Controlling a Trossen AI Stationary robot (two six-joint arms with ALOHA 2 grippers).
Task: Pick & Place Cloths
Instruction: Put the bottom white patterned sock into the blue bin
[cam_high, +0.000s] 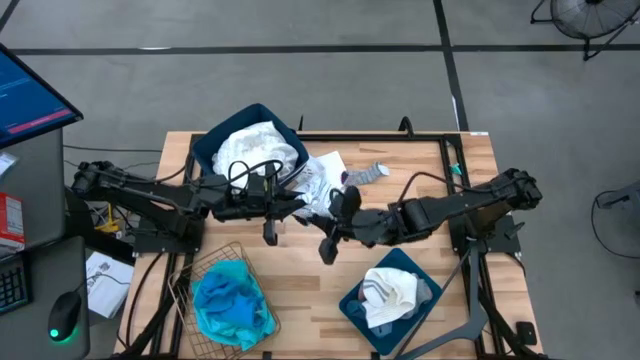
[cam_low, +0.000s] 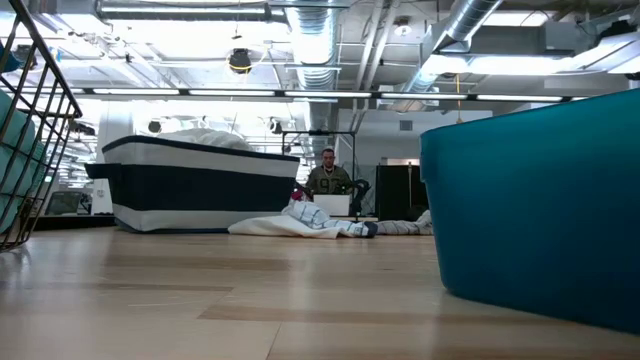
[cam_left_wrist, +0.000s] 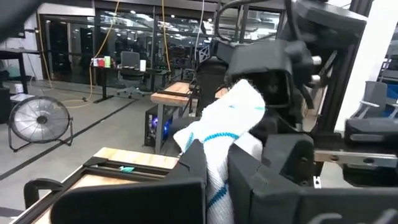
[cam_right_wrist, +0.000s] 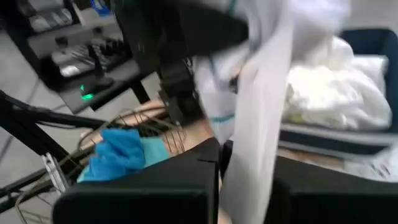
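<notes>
Two black jointed arms (cam_high: 150, 195), looped black cables.

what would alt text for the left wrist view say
The left gripper is shut on a white sock with blue stripes, held up against the right gripper, which is also shut on it. Behind lie a table edge and an open room with a floor fan.
</notes>
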